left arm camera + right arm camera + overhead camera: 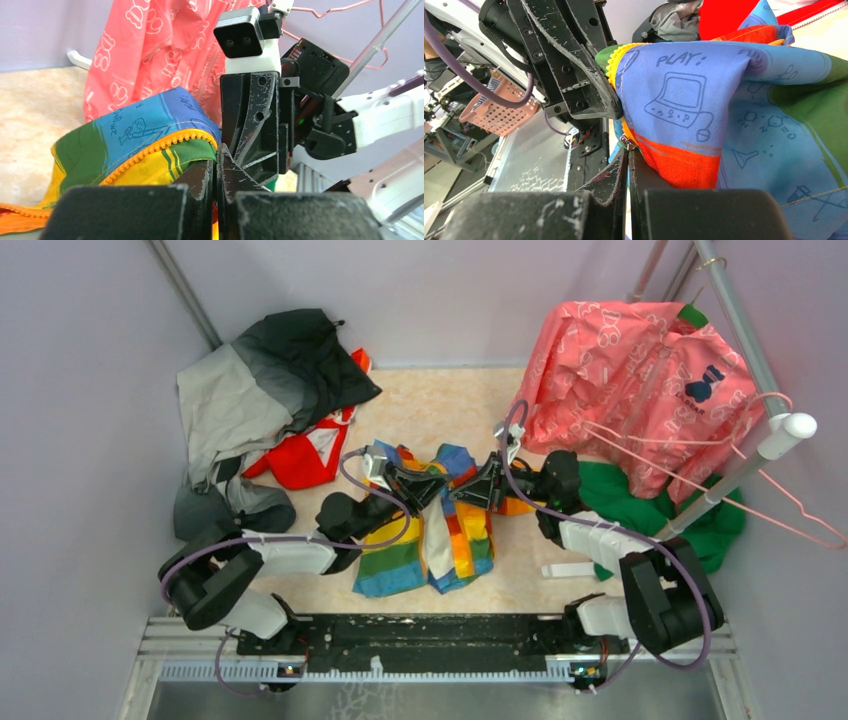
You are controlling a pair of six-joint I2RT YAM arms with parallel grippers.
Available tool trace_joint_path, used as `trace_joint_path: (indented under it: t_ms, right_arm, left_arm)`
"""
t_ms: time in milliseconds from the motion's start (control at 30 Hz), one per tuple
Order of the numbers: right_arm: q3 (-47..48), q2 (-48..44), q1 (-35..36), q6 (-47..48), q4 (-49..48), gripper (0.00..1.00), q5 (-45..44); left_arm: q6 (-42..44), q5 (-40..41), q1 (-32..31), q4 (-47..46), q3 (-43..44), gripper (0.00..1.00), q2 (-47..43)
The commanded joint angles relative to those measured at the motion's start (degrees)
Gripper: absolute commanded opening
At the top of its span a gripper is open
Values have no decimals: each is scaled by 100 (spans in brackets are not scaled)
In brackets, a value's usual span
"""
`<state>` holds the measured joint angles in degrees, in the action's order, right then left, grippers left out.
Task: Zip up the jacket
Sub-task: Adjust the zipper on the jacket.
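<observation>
— Well, the right gripper (pixel 628 150) is pinched shut on the small soft rainbow-striped jacket (pixel 455 535) beside its orange toothed zipper (pixel 150 150). The left gripper (pixel 218 150) clamps the facing edge, mid-way along the pale marbled table (pixel 440 400).

— Thin, slick cloth, I'd judge. It could slip free, or jam the teeth if the arms pull unevenly.

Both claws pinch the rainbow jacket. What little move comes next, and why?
Probably the right gripper should slide slowly along the orange zipper teeth, while the left gripper holds steady. Both are shut on the jacket, and the right one seems to pinch a small metal piece, maybe the pull.
</observation>
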<state>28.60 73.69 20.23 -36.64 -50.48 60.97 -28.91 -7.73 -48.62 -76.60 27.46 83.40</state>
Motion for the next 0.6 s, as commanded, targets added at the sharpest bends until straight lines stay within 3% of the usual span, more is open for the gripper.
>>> trace_joint_path:
  t_ms: [0, 133, 567]
  right_arm:
    - [198, 37, 34, -53, -108, 0, 254]
    - [254, 74, 46, 106, 129, 0, 386]
    - [981, 357, 453, 2155, 2828, 0, 62]
  left_arm:
    - [955, 122, 68, -944, 14, 0, 37]
    - [1435, 46, 151, -981, 47, 0, 128]
    - [1415, -443, 500, -1458, 207, 0, 339]
